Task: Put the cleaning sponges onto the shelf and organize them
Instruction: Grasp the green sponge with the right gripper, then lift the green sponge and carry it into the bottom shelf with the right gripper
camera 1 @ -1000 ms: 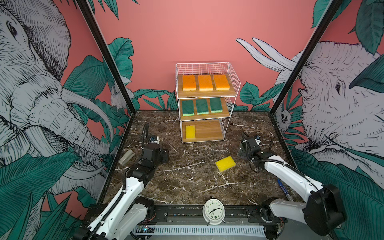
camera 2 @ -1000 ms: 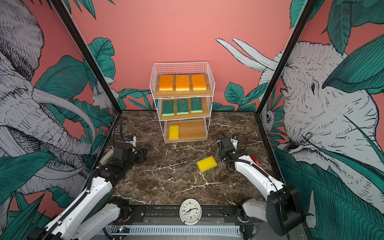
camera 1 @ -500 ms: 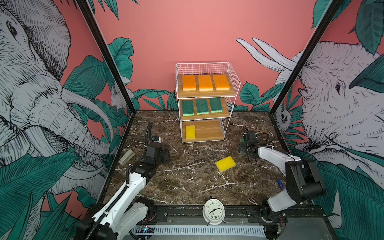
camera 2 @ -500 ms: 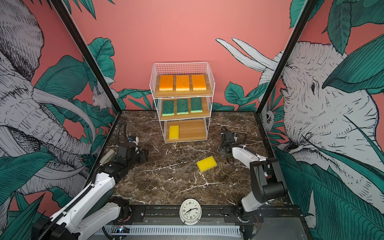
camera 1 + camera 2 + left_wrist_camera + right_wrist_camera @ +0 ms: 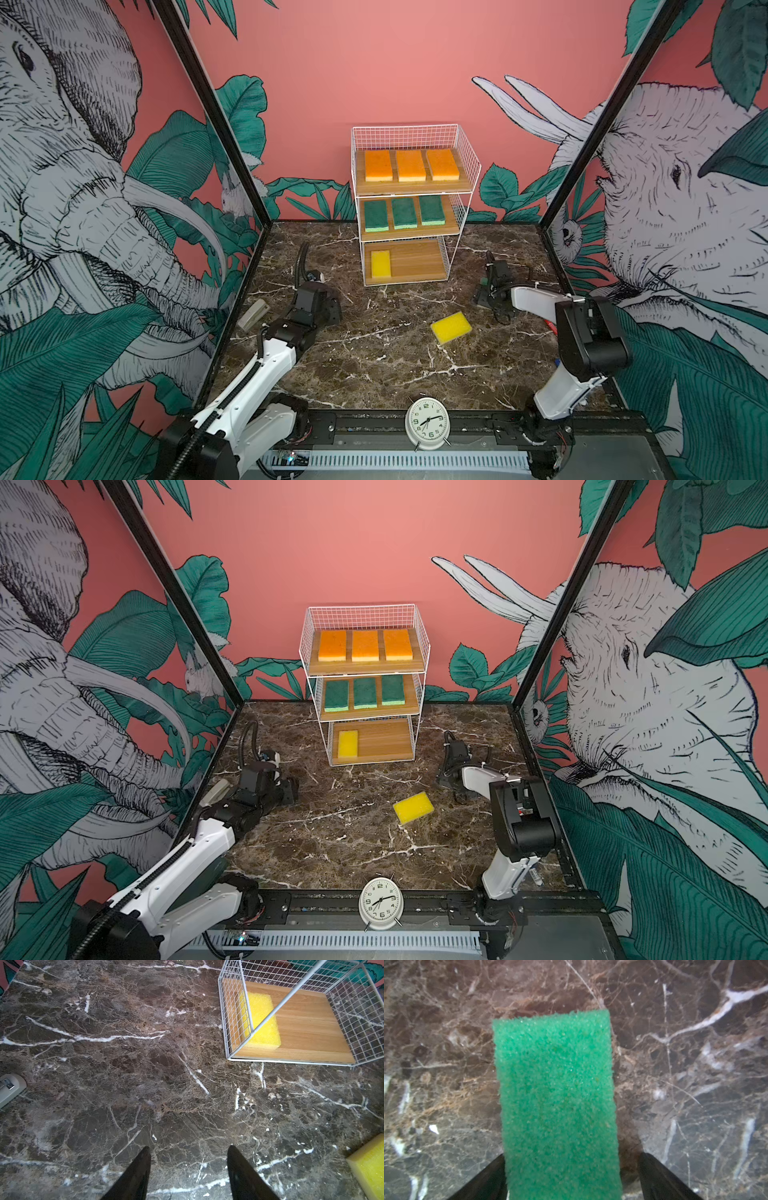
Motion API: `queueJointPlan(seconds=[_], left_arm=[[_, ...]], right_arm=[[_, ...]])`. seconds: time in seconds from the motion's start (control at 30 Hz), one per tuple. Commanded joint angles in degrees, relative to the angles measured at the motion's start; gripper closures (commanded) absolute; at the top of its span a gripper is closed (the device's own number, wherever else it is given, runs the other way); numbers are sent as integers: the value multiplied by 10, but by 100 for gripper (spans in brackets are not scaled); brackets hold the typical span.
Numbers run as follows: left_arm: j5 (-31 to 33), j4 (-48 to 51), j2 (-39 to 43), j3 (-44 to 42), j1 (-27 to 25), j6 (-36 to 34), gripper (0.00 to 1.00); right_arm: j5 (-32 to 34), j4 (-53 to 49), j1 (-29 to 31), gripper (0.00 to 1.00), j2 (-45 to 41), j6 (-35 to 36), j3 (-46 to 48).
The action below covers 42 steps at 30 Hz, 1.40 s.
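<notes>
The shelf (image 5: 419, 259) stands at the back with three orange sponges (image 5: 409, 165) on top, three dark green sponges (image 5: 404, 212) on the middle tier and one yellow sponge (image 5: 380, 264) at the bottom left. Another yellow sponge (image 5: 451, 327) lies loose on the marble. My right gripper (image 5: 572, 1154) is open and straddles a green sponge (image 5: 556, 1095) lying on the table. One finger touches the sponge's edge and a gap shows at the other. In both top views this gripper (image 5: 484, 297) hides that sponge. My left gripper (image 5: 189, 1146) is open over bare marble, left of the shelf (image 5: 307, 1026).
A white alarm clock (image 5: 427, 423) stands at the front edge. A grey flat object (image 5: 253, 314) lies against the left wall, close to my left gripper (image 5: 332, 307). A red pen (image 5: 550, 326) lies by the right wall. Black frame posts and printed walls close in the table.
The right arm's elbow has risen and folded in, while its gripper stays low at the right rear of the table. The left gripper has crept slightly toward the back.
</notes>
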<state>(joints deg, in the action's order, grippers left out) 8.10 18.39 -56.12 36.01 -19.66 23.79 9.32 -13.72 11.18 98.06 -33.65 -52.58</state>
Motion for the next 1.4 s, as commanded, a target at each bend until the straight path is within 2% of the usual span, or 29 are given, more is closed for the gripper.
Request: queueJointPlan(seconds=[0.0,0.2,0.43,0.7,0.93,1.37], left_arm=[[7,-12,-1,21,1,10,40],[11,-17,-9,26,-1,20,40],[28,-3,-12,37,-19,7,41],[44,3,22,25,-33,5,41],[57,27,66,15,-34,-1,41],[73,52,118,2,-34,-11,40]], right_arm=[[-13,21,-3,7,13,12,-7],[-39,14,-3,23,29,22,-9],[-42,-5,-4,40,-2,27,7],[-85,-6,3,45,-69,19,37],[-101,-7,54,47,-142,13,50],[-87,-1,184,47,-127,-30,-1]])
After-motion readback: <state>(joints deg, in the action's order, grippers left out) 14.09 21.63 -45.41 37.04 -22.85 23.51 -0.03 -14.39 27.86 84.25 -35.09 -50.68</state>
